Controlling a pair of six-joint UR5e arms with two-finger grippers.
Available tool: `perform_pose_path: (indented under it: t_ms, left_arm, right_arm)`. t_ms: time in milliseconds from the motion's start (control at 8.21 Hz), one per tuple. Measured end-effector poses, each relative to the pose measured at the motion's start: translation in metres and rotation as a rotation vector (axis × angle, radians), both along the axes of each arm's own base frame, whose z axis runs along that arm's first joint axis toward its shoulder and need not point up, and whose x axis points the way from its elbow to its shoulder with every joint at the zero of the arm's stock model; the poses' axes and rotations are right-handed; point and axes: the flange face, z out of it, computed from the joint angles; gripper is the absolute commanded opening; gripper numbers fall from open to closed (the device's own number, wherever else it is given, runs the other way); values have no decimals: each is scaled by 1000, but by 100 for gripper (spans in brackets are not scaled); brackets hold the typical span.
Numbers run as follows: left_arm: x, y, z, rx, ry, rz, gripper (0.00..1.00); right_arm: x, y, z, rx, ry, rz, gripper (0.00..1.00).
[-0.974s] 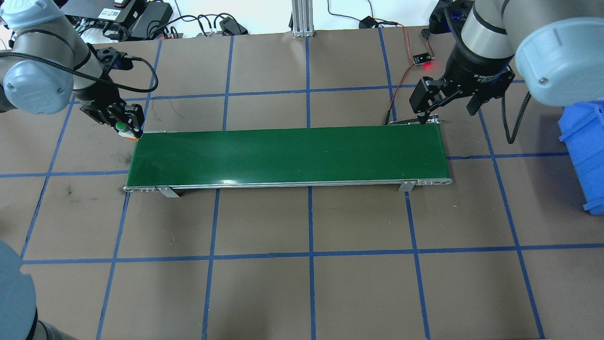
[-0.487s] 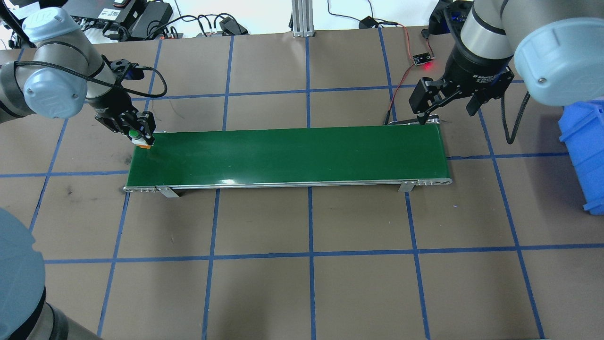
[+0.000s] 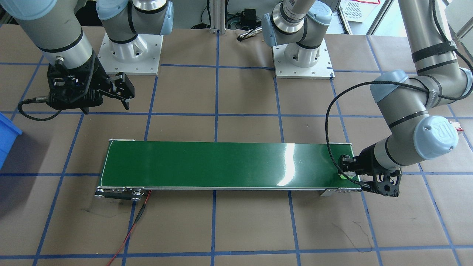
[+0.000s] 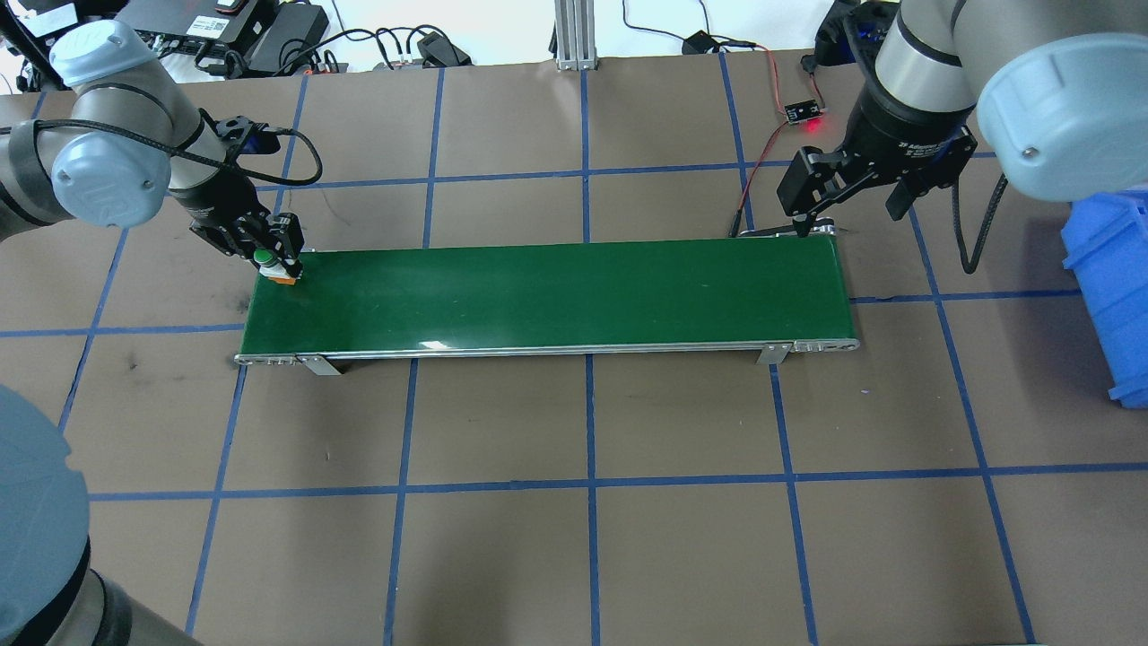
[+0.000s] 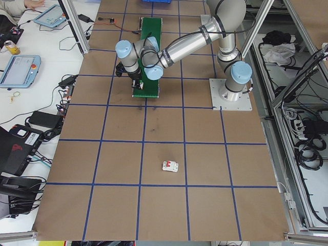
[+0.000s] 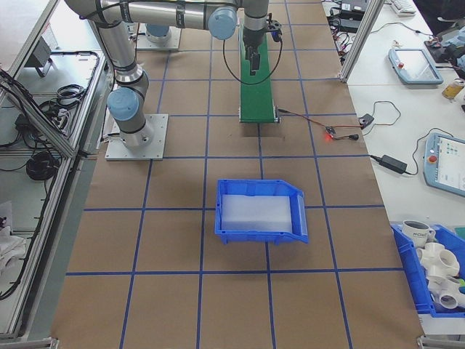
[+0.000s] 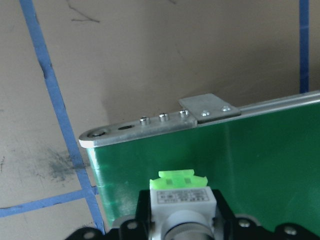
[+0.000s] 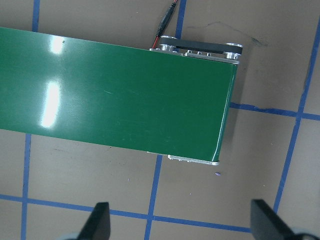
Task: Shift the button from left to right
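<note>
The left gripper [image 4: 273, 260], a black two-finger claw, is clamped on the small push-button switch with a round green cap and blocky white and light-green base [image 4: 266, 261], its fingers pressed against either side of the white body. In the left wrist view the button [image 7: 180, 196] sits directly between the dark jaw housings, its light-green tab jutting forward over the glossy surface of the long green conveyor belt [image 4: 547, 296]; whether its base actually touches the belt is hard to tell (it hangs very low over it). Just ahead of the gripper runs the belt's silver metal side rail [image 7: 150, 127] with its rounded end, small screws and a bent bracket, and beyond that lies matte brown table paper crossed by blue tape lines [image 7: 45, 85]. The right gripper [image 4: 847, 202], also black, hangs with its fingers spread wide and empty above the belt's far end, the two fingertips [image 8: 100, 220] framing bare paper beside the belt's squared edge. A red wire [image 4: 762, 152] and a blue plastic bin [image 4: 1112, 269] lie off to that gripper's sides.
</note>
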Motion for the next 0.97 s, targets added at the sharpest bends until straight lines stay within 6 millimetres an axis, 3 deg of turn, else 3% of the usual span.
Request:
perform_pose_path:
  t_ms: [122,244,609,853,974]
  left_arm:
    - [0,0,-2,4,-2,-1,92]
    - [0,1,-2,5,-4,5,100]
    - [-14,3,12,-11,-15,47,100]
    - [-45,10,39,-38,-33,54,100]
    - [-70,20,66,-57,-43,65,100]
  right_arm:
    - [0,0,0,0,0,0,100]
    - [0,0,0,1,0,0,100]
    - [0,0,0,1,0,1,100]
    - [0,0,-1,2,0,0,100]
    - [0,0,-1,2,0,1,100]
